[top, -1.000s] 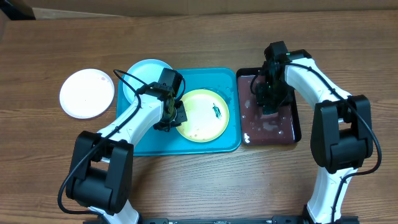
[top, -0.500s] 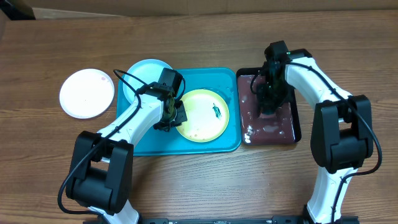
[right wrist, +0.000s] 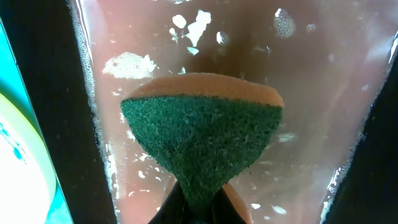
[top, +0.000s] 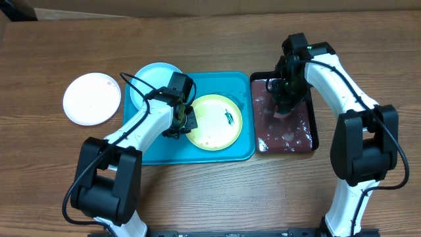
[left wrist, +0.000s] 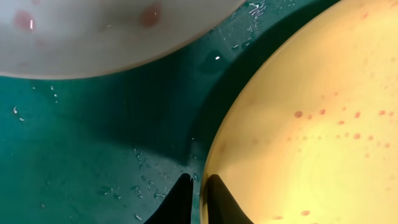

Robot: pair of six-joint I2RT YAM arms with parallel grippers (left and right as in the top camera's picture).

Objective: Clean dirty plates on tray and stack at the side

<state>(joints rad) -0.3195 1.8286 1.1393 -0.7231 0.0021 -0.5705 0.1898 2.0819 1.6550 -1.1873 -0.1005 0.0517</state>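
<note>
On the turquoise tray point(top: 240, 82), the left gripper point(left wrist: 196, 199) pinches the left rim of the yellow-green plate point(top: 214, 122), its jaws almost together with the plate's edge between them. The plate lies flat in the tray's right half, with a dark green smudge point(top: 229, 117) toward its upper right and reddish specks across its face. The pale blue plate point(top: 152, 80) sits at the tray's upper left corner, overlapping the rim, near the left arm. The white plate point(top: 92, 99) lies on the wooden table point(top: 197, 39), apart from the tray on its left, and carries a faint pinkish mark. Just beside the tray on the right, the black tray point(top: 316, 131) holds foamy reddish-brown water. Over it the right gripper point(right wrist: 198, 208) is clamped on a sponge point(right wrist: 199, 137), whose green scouring face is toward the wrist camera with the tan backing behind. Droplets bead on the turquoise tray's floor.
</note>
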